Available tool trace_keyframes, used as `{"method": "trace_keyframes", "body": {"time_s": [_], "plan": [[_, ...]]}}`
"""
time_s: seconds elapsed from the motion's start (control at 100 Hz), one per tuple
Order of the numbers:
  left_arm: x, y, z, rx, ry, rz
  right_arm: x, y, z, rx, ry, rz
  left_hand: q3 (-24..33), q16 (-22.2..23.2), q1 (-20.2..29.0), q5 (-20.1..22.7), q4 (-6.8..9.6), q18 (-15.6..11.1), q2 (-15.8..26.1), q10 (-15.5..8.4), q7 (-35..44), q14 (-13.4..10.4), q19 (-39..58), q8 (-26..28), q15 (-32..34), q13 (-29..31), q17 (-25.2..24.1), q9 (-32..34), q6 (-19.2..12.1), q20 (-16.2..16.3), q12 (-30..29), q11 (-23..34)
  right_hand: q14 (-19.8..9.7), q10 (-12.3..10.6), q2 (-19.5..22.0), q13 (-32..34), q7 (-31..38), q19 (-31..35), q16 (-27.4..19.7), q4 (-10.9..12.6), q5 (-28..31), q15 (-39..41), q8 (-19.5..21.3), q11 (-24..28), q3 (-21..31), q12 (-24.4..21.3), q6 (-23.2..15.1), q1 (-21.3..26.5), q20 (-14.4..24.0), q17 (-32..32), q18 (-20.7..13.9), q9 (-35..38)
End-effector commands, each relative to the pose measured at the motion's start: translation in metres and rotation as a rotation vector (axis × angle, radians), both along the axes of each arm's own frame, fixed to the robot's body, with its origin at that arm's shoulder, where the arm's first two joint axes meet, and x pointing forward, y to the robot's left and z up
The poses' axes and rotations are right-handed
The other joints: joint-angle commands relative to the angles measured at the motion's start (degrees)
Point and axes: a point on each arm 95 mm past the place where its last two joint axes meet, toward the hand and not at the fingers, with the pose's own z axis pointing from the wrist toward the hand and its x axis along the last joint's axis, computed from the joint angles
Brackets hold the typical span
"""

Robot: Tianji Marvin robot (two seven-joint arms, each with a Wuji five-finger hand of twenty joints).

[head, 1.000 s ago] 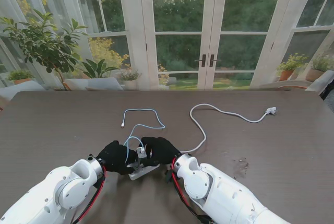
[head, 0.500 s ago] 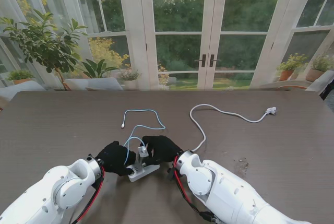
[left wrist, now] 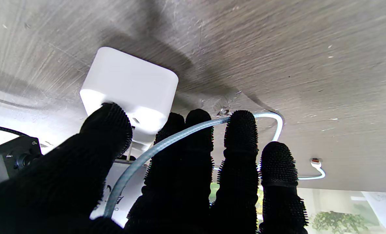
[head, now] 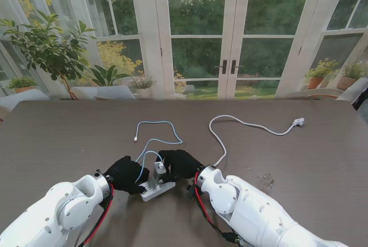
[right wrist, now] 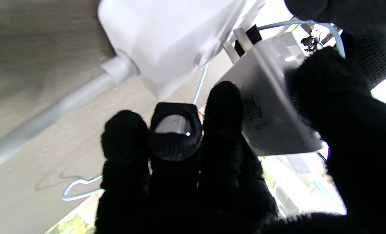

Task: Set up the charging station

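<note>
A white power strip [head: 156, 190] lies on the table between my two hands. My left hand [head: 127, 173] grips its left end, with the thumb [left wrist: 105, 130] pressed on the white block [left wrist: 129, 86]. My right hand [head: 178, 163] is shut on a white charger [head: 159, 168], pinched between thumb and fingers. Its prongs [right wrist: 241, 40] point at the strip [right wrist: 173, 39] and stand close to its face. A light blue cable [head: 158, 139] runs from the charger across my left fingers [left wrist: 179, 136], and its free end [head: 135, 139] lies farther out on the table.
The strip's white cord [head: 221, 143] curves away to the right and ends in a plug [head: 298, 122] near the far right. A small scuffed spot [head: 265, 181] marks the dark wooden table [head: 69, 137]. Glass doors and plants stand beyond the far edge.
My right hand has shifted slightly to the right with the charger, which now stands more upright over the strip. The left hand has barely moved.
</note>
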Motion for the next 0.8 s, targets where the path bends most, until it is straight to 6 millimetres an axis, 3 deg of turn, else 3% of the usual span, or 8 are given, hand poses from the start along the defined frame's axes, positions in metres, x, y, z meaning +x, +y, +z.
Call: {"method": "trace_keyframes", "body": {"time_s": [0.0,0.56,0.79], "plan": [[-0.0072,0.0058,-0.0171,0.034,0.054,0.001,-0.0033,0.0020,-0.0043,-0.003,0.008,0.023,3.5,-0.1,7.7,3.3,2.90,-0.5,-4.0,-2.1,3.3,-1.5,1.4,2.7,-0.9,-1.0,-1.5,-0.7,-8.9,0.6,-0.1,1.5,-1.6,-3.7,4.6,2.1,10.9,3.0,-38.2,3.4,12.2,1.5,5.9,-0.9,11.5,-0.3,-29.4,5.7,0.7,0.3,-2.2,2.1],[-0.0059,0.0067,-0.0196,0.031,0.058,-0.005,-0.0048,0.0059,-0.0060,0.015,-0.018,0.044,2.5,-0.1,6.5,3.0,2.83,-0.8,-3.4,-1.8,2.9,-1.6,1.8,2.8,-0.7,-1.1,-1.5,-2.0,-8.3,0.5,-2.3,4.3,-1.6,-3.7,4.0,2.1,11.4,3.2,-38.0,3.1,12.3,2.7,5.2,-1.0,12.0,-0.5,-29.6,5.7,0.8,0.6,-2.2,2.4],[-0.0046,0.0048,-0.0213,0.031,0.058,-0.006,-0.0061,0.0061,-0.0062,0.006,-0.026,0.067,1.2,1.3,4.0,1.7,2.57,-0.8,-4.5,-1.5,3.4,-1.6,3.0,4.1,1.8,-1.0,-1.5,-4.0,-7.4,1.2,-3.3,9.7,-1.5,-3.7,4.3,2.1,11.4,3.4,-38.1,3.1,12.3,2.9,5.2,-1.0,11.9,-0.4,-29.6,5.6,0.8,0.5,-2.5,2.3]]}}
